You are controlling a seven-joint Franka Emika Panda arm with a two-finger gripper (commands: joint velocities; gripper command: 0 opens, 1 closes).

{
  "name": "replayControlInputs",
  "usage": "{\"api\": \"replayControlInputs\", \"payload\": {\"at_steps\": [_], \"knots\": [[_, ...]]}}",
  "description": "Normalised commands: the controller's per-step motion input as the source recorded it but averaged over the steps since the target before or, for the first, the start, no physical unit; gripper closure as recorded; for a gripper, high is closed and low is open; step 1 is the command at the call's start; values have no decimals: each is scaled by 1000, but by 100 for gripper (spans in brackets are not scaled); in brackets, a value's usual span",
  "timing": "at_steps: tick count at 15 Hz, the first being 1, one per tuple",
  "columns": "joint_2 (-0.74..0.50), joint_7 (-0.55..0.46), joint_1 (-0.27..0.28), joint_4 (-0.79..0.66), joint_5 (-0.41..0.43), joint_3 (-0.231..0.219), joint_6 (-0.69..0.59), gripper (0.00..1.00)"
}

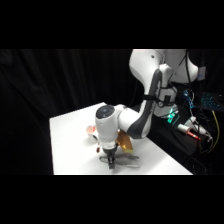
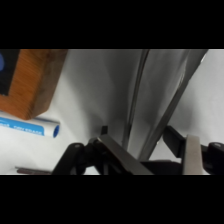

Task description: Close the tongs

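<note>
Side view. The white arm reaches from its base beside the desk's far right and bends down over the white desk [image 1: 70,145], so that the end effector [image 1: 110,162] stands low, close to the near edge, about midway along it. The tongs [image 1: 131,158] show as two thin greyish arms on the desk surface, spread apart to the right of the end effector. A brown block [image 1: 126,143] lies just behind the wrist, largely hidden by it, and a small reddish item [image 1: 92,131] peeps out on the far side of the arm; what it is cannot be told. From this view it cannot be told whether the fingers are spread or pressed together.

Wrist view. The tongs [image 2: 160,95] fill the middle: two long, slender, silvery-grey metal arms that rise from between the fingers and run to the upper edge, parted by a narrow wedge of desk. One finger [image 2: 192,156] stands as a pale bar to the right of the tongs, the other as a dark bar to their left, so the end effector is released and straddles both arms without yet pinching them. The brown block [image 2: 40,80] lies at the upper left; a white and blue tube [image 2: 30,127] lies below it.

Step in hand, as a judgement: the end effector is placed around the tongs, ready to squeeze. The next move calls for drawing the fingers together squarely, so that neither smooth arm slips out or the tongs turn on the desk.
</note>
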Motion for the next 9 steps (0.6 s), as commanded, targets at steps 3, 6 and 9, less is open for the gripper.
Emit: {"api": "replayControlInputs", "payload": {"at_steps": [3, 6, 9], "knots": [[1, 41, 89, -6, 52, -47, 119, 60], [3, 26, 71, -13, 53, -41, 95, 81], [10, 12, 61, -17, 49, -35, 75, 87]]}}
